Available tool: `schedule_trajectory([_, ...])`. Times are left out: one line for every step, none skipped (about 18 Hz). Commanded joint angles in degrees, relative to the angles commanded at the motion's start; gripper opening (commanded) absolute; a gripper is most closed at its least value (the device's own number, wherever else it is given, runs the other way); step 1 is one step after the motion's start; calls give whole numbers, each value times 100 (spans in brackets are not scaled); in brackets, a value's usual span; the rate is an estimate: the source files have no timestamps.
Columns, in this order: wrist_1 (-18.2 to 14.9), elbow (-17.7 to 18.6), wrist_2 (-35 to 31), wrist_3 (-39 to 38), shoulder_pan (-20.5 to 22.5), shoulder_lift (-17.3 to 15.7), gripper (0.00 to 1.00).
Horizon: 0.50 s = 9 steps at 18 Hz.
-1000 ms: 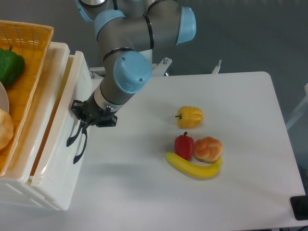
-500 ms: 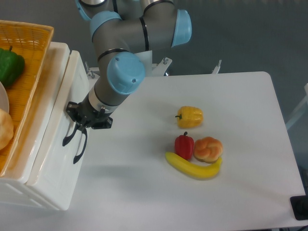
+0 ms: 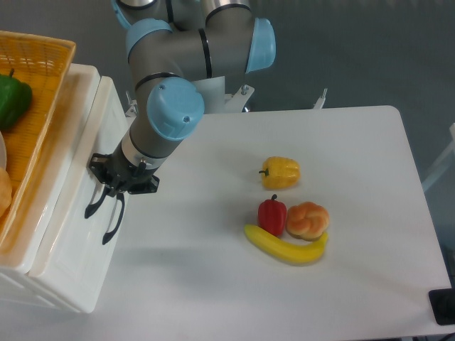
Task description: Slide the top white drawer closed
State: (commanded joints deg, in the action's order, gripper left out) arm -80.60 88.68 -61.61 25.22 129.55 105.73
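The top white drawer (image 3: 65,207) sits in the white cabinet (image 3: 71,295) at the left edge, pushed in almost flush, with only a thin seam along its rim. Its black curved handle (image 3: 93,206) is just left of the lower drawer's black handle (image 3: 112,224). My gripper (image 3: 108,190) presses against the drawer front right above the handles. Its fingers are shut.
A yellow wicker basket (image 3: 50,78) with a green pepper (image 3: 13,98) sits on top of the cabinet. On the table to the right lie a yellow pepper (image 3: 280,172), a red pepper (image 3: 271,214), a bread roll (image 3: 308,219) and a banana (image 3: 286,246).
My gripper has moved left against the drawer front, and the top drawer has slid into the cabinet, closing the open gap. The cabinet and basket have shifted slightly left.
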Motion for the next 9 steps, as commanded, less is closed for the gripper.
schedule_trajectory([105, -18, -35, 61, 53, 17, 18])
schedule_trajectory([237, -35, -105, 114, 114, 44, 26])
schedule_trajectory([360, -44, -201, 193, 184, 53, 33])
schedule_trajectory([396, -62, -298, 211, 272, 61, 44])
schedule_trajectory([405, -88, -403, 220, 360, 61, 53])
schedule_trajectory([405, -106, -509, 220, 474, 53, 64])
schedule_trajectory([405, -106, -632, 237, 579, 53, 92])
schedule_trajectory([387, -106, -781, 281, 676, 44, 100])
schedule_trajectory([387, -106, -957, 299, 764, 44, 100])
